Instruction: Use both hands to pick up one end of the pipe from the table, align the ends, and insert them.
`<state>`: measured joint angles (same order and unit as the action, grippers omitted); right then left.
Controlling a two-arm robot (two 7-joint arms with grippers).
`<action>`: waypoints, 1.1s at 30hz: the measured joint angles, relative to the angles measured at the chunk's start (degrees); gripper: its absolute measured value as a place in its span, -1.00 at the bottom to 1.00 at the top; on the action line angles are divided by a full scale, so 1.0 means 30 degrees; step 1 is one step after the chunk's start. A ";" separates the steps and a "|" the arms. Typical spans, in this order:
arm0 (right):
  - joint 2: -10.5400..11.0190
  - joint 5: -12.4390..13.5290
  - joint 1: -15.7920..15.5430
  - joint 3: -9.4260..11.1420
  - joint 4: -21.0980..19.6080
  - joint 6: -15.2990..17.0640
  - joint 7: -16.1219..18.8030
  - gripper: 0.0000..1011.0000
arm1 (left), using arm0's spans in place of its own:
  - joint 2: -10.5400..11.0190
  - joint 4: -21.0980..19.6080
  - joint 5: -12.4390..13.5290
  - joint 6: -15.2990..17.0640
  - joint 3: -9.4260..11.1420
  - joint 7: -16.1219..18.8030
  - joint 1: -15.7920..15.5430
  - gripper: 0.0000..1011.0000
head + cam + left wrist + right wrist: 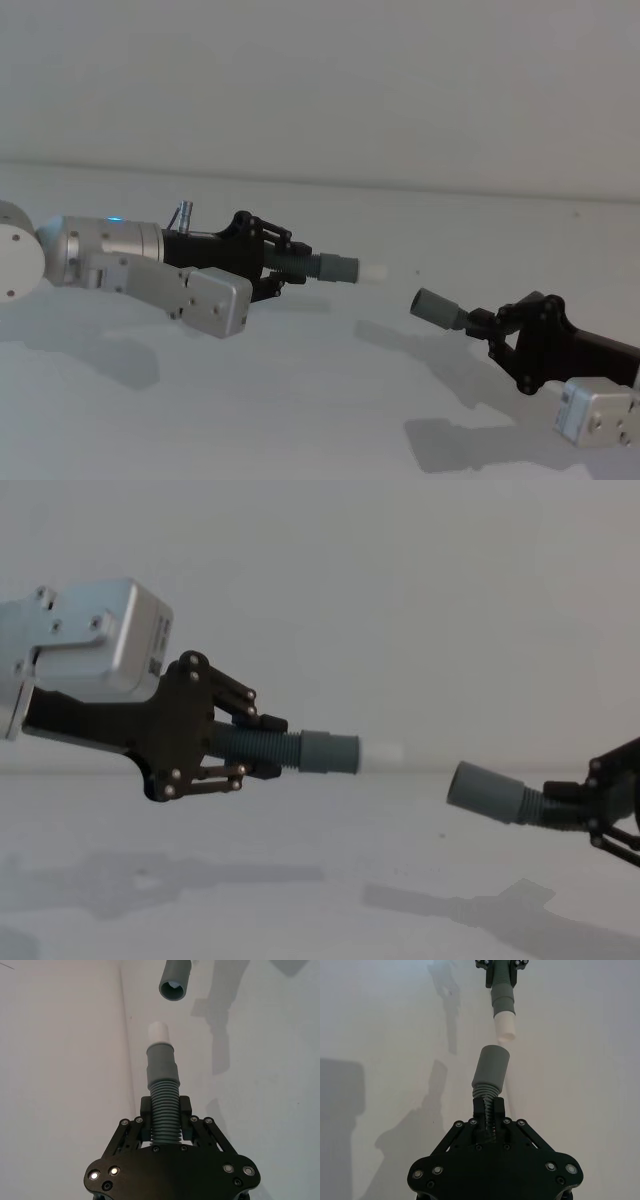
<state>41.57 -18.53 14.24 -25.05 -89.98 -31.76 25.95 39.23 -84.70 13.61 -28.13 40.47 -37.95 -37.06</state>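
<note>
Both pipe pieces are held above the white table point(300, 410), their ends facing each other across a small gap. My left gripper point(285, 262) is shut on a ribbed pipe piece point(164, 1105); its grey cuff point(335, 268) carries a white tip point(372, 272) that points right. My right gripper point(487, 325) is shut on the other ribbed piece point(487, 1097), whose open grey cuff point(437, 307) tilts up and left towards the white tip. In the chest view the right cuff point(485, 790) sits slightly lower than the left cuff point(330, 752). The ends do not touch.
A plain white wall point(300, 80) stands behind the table. Shadows of both arms fall on the table surface beneath them.
</note>
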 joint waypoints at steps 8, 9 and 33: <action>-0.0134 -0.0001 0.0169 -0.0310 -0.0067 0.0177 0.0109 -0.83 | 0.0000 -0.0001 0.0002 -0.0008 -0.0001 0.0000 -0.0003 -0.40; -0.0170 -0.0001 0.0222 -0.0368 -0.0066 0.0186 0.0114 -0.83 | 0.0000 0.0000 0.0002 -0.0008 0.0000 0.0000 -0.0004 -0.40; -0.0758 -0.0198 0.1254 -0.1058 0.0637 0.0417 0.0066 -0.83 | -0.0001 -0.0002 -0.0004 -0.0007 -0.0001 0.0003 -0.0001 -0.40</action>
<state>39.30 -19.13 18.00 -28.23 -88.07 -30.51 26.14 39.23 -84.70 13.60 -28.15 40.47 -37.94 -37.06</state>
